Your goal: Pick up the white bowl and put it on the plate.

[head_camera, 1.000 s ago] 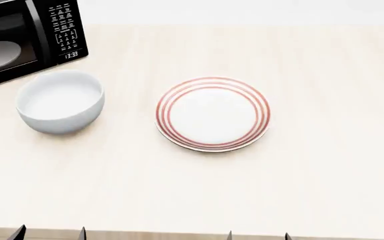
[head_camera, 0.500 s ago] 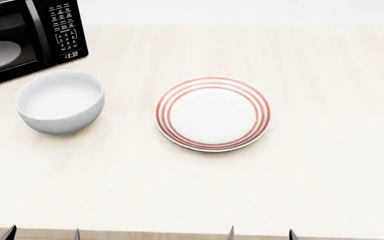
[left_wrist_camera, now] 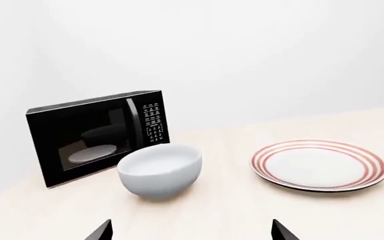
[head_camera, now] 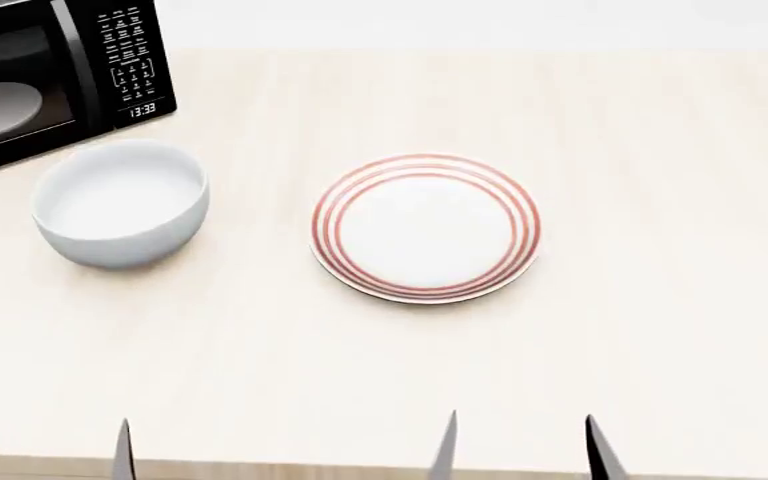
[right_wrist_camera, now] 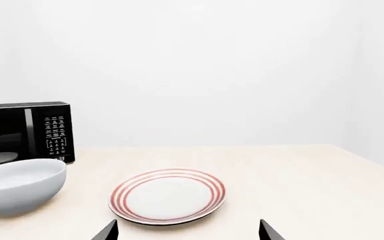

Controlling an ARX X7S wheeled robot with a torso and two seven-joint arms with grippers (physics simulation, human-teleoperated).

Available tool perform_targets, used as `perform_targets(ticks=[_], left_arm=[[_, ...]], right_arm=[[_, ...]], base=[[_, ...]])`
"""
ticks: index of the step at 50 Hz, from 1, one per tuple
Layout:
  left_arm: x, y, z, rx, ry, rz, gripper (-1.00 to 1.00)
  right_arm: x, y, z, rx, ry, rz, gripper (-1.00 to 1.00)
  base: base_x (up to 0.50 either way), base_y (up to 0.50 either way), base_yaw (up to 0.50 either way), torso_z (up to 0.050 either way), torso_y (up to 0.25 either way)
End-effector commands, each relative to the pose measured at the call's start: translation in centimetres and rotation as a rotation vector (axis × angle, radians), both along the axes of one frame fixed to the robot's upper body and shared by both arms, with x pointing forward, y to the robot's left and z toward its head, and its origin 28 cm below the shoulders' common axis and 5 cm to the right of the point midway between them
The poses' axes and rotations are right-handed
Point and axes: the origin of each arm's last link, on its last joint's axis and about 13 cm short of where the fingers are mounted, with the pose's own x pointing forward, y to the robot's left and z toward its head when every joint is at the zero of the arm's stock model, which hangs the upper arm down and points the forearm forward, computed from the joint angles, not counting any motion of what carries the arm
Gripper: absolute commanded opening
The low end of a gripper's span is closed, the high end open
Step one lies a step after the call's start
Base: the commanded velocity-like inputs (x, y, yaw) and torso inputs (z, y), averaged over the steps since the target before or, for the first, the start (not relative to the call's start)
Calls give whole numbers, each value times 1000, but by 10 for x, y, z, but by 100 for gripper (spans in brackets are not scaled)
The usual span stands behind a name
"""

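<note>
Two robot claws poke into the head view at its near edge, only their dark fingertips showing. The left claw is released, its two tips spread wide with nothing between them. The right claw is likewise released and empty. Both sit over the near edge of a pale wooden surface, well apart from everything on it. Ahead of the left claw stands the white bowl, upright and empty, resting on the surface. To the bowl's right, near but not touching, lies the plate, flat and bare, with thin red rings around its rim. Just behind the bowl stands a black microwave.
</note>
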Motion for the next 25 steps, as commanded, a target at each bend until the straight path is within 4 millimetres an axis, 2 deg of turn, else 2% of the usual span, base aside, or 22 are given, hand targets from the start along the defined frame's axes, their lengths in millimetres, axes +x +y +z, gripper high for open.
perform_targets(ticks=[1,18,25], left_arm=[[-4,1,11,-8,-21,-6,100],[-9,0,18,-3,-35,-9,100],[-9,0,17,1,-33,-6,100]], right_arm=[[-5,1,16,-12,-58,-5,100],[-5,0,13,2,-69,16,100],[-6,0,13,2,-74,23,100]], base=[[0,0,0,0,0],[0,0,0,0,0],[457,6,0,0,0]])
